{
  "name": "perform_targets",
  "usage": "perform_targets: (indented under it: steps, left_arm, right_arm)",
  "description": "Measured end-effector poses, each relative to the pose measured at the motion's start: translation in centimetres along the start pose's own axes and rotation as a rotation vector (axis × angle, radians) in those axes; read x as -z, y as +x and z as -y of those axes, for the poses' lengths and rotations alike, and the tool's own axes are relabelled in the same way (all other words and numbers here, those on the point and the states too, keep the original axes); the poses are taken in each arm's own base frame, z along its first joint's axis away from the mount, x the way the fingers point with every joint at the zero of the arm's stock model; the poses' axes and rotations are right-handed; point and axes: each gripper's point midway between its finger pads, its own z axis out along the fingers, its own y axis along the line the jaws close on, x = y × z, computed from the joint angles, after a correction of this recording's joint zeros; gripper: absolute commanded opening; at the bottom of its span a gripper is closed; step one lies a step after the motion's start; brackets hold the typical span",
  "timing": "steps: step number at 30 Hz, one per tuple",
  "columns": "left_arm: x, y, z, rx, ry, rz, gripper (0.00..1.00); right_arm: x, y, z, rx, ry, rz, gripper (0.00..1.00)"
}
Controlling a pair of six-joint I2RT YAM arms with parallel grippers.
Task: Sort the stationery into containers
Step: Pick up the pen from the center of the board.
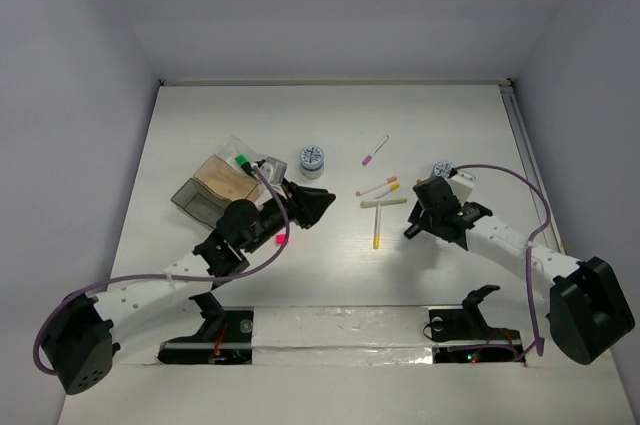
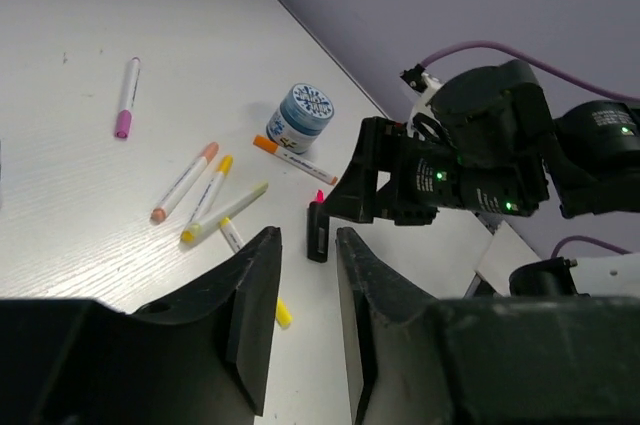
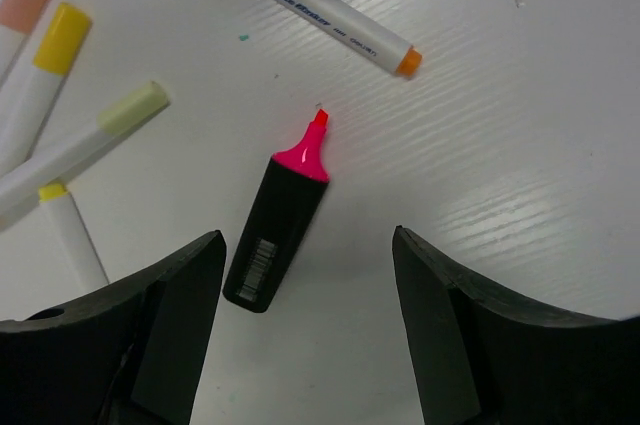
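Right gripper (image 3: 307, 233): spread wide – holding nothing
Pink marker (image 3: 280, 225): uncapped, flat on the table (image 3: 520, 145), mid-frame between those fingers
Left gripper (image 2: 307, 235): narrow gap – empty
Trays (image 1: 195, 200): left of centre

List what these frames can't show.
- Top view: pink highlighter hidden beneath the right gripper.
- Top view: containers partly covered by the left arm and cable; contents unclear.
- Top view: one blue-white disc half hidden behind the right arm.
- Left wrist: containers out of frame.
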Motion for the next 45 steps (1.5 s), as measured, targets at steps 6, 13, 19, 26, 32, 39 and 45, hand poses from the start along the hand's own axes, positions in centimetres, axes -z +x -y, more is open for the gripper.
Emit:
perform_targets:
  steps: [6, 13, 19, 26, 32, 39, 45]
  left_arm:
    - [1.2, 0.0, 0.3, -0.016, 0.024, 0.016, 0.29]
    - [0.9, 1.0, 0.1, -0.016, 0.032, -0.02, 0.29]
    - [0.7, 1.9, 0.1, -0.016, 0.041, -0.051, 0.29]
    - [0.4, 2.6, 0.3, -0.017, 0.065, -0.073, 0.3]
    - [0.1, 3.9, 0.4, -0.014, 0.092, -0.119, 0.3]
    - [-0.2, 6.1, 0.7, -0.001, 0.139, -0.199, 0.36]
    - [-0.8, 7.4, 0.4, 0.012, 0.138, -0.245, 0.45]
  right_arm:
    - [-0.4, 0.3, -0.2, -0.006, -0.009, -0.035, 0.7]
    - [-2.2, 1.8, -1.0, 0.029, 0.008, -0.098, 0.58]
    - [-3.5, 1.8, -1.0, 0.02, 0.026, -0.104, 0.45]
    - [-4.0, 1.3, -1.4, 0.005, 0.018, -0.096, 0.16]
    - [-3.3, 1.3, -1.4, -0.007, -0.012, -0.102, 0.04]
    - [1.3, -2.7, -3.6, -0.054, -0.191, 0.027, 0.02]
    - [5.2, -2.7, -10.2, 0.049, -0.389, 0.053, 0.02]
